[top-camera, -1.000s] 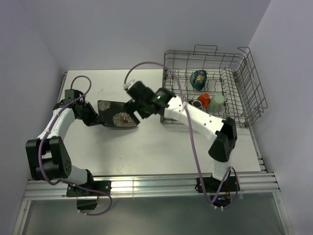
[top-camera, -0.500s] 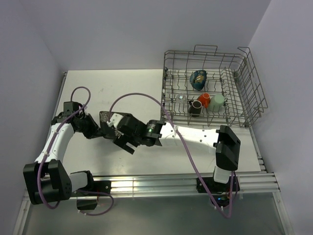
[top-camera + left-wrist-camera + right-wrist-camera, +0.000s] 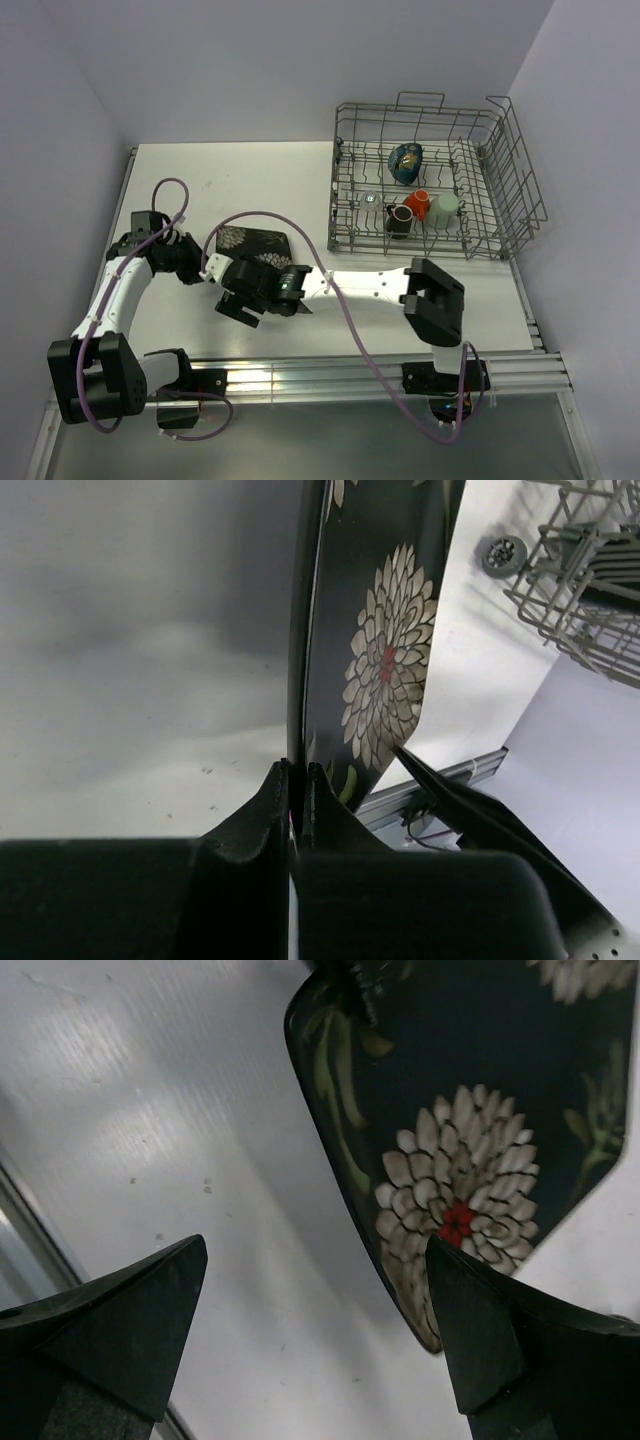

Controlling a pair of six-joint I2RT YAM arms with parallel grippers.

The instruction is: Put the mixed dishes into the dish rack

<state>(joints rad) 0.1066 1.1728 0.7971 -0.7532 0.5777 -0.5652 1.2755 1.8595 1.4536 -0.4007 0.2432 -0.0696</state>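
The dark square plate with white flowers (image 3: 256, 244) is tilted up on the table, left of the dish rack (image 3: 510, 190). My left gripper (image 3: 203, 268) is shut on its left edge; the left wrist view shows the fingers (image 3: 275, 790) pinching the rim of the plate (image 3: 385, 670). My right gripper (image 3: 238, 303) is open at the plate's near edge. In the right wrist view the gripper (image 3: 315, 1340) has one finger in front of the plate (image 3: 480, 1110) and the other over bare table. The bowl (image 3: 406, 160), orange mug (image 3: 417, 203), green cup (image 3: 445, 208), brown mug (image 3: 399, 220) and clear glass (image 3: 371, 198) sit in the rack.
The rack's tall wire sides stand at the back right, and its corner shows in the left wrist view (image 3: 590, 580). The right forearm (image 3: 350, 285) lies low across the table's near middle. Walls close the left, back and right sides. A metal rail (image 3: 300, 375) runs along the near edge.
The right arm swung from above the plate down to its near-left edge, jaws open. The left gripper and the plate shifted slightly nearer, and the plate now stands more tilted.
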